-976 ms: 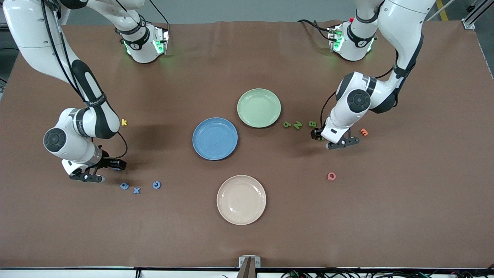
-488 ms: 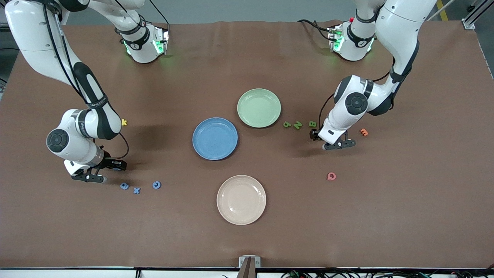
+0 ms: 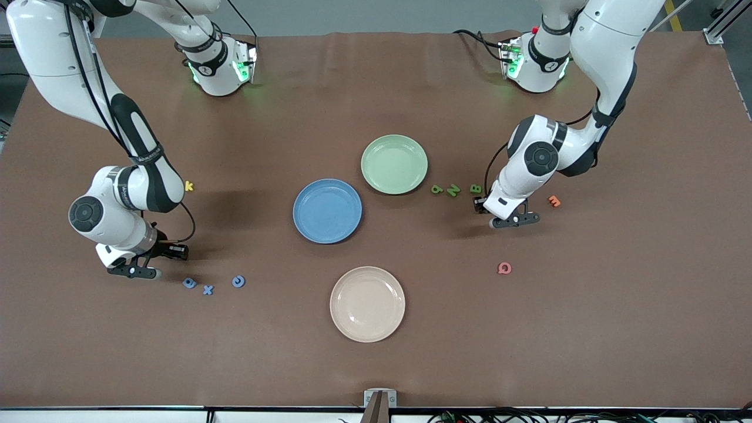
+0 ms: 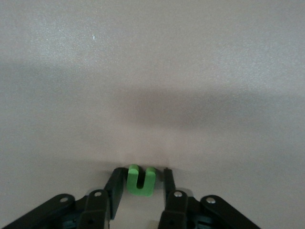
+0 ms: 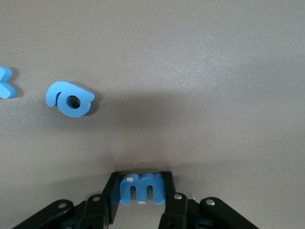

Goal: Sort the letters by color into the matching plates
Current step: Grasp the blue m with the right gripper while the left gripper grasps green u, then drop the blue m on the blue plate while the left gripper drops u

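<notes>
My left gripper [image 3: 482, 205] is low at the table beside three green letters [image 3: 453, 190], toward the left arm's end from the pale green plate [image 3: 394, 164]. In the left wrist view its jaws [image 4: 141, 179] stand open around a green letter u [image 4: 140, 181]; one finger touches it and a gap shows at the other. My right gripper [image 3: 176, 252] is shut on a blue letter m [image 5: 141, 189], low near three blue letters [image 3: 208, 289] on the table. Two of these show in the right wrist view [image 5: 70, 99]. The blue plate [image 3: 327, 211] is empty.
A cream plate [image 3: 368, 304] lies nearer the front camera than the blue plate. A yellow letter [image 3: 188, 186] lies by the right arm. An orange letter [image 3: 553, 201] and a red letter [image 3: 504, 268] lie near the left gripper.
Both hands have sunk slightly. The letters on the table and the plates have not moved.
</notes>
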Motion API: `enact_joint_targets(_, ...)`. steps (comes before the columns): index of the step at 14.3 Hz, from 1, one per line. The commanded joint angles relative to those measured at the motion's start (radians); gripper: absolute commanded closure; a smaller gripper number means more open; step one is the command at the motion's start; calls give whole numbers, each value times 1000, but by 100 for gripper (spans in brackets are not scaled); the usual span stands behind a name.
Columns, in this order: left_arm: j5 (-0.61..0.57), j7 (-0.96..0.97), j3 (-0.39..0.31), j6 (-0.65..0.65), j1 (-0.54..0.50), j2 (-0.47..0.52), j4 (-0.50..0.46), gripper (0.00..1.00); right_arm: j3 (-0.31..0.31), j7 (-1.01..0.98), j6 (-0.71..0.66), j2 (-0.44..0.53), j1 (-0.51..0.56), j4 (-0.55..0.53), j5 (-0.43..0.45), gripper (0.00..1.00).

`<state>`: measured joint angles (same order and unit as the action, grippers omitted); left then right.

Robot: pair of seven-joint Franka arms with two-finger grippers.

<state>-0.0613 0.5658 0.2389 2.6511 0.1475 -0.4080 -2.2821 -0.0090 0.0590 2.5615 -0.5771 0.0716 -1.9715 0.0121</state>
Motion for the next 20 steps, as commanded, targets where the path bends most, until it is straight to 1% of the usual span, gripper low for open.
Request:
enact_joint_targets(1, -28, -4, 6, 20, -6, -5, -3, 67, 17, 79, -51, 25, -21, 5, -12, 99)
enact_joint_targets(3, -28, -3, 6, 18, -8, -3, -3, 74, 18, 196, -204, 80, -81, 46, -12, 99)
enact_joint_targets(4, -28, -3, 6, 18, -11, -2, -3, 76, 29, 287, -240, 95, -119, 55, -17, 100)
enact_joint_targets(5, -28, -1, 6, 16, -12, 6, -3, 77, 55, 377, -248, 117, -150, 54, -39, 100)
enact_joint_targets(7, -28, 2, 6, -5, -8, 29, 9, 78, 107, 574, -247, 137, -217, 52, -53, 100)
enact_joint_targets(8, -28, 3, 10, -54, -5, 50, 22, 78, 122, 663, -238, 137, -254, 54, -55, 100)
enact_joint_targets(9, -28, 11, 16, -112, -5, 69, 44, 78, 127, 762, -218, 134, -315, 56, -55, 100)
enact_joint_targets(11, -19, 34, 63, -253, -6, 98, 101, 78, 126, 910, -175, 129, -416, 56, -54, 100)
enact_joint_targets(13, -15, 112, 123, -331, -5, 100, 148, 78, 126, 1004, -156, 128, -487, 57, -53, 100)
enact_joint_targets(14, -12, 149, 149, -347, -3, 92, 168, 78, 124, 1050, -138, 119, -521, 56, -52, 98)
enact_joint_targets(15, -11, 196, 180, -350, 4, 83, 190, 77, 124, 1085, -129, 106, -544, 56, -50, 92)
enact_joint_targets(16, -11, 253, 207, -352, 18, 69, 206, 77, 124, 1101, -126, 99, -556, 57, -47, 89)
enact_joint_targets(17, -11, 306, 223, -352, 44, 58, 226, 77, 124, 1104, -127, 95, -562, 57, -44, 67)
enact_joint_targets(18, -11, 339, 224, -352, 76, 54, 228, 77, 123, 1102, -129, 95, -556, 56, -41, 55)
enact_joint_targets(19, -11, 367, 226, -352, 110, 54, 227, 77, 122, 1102, -130, 95, -558, 56, -41, 62)
enact_joint_targets(20, -11, 394, 226, -350, 142, 54, 217, 77, 122, 1102, -129, 91, -553, 57, -40, 60)
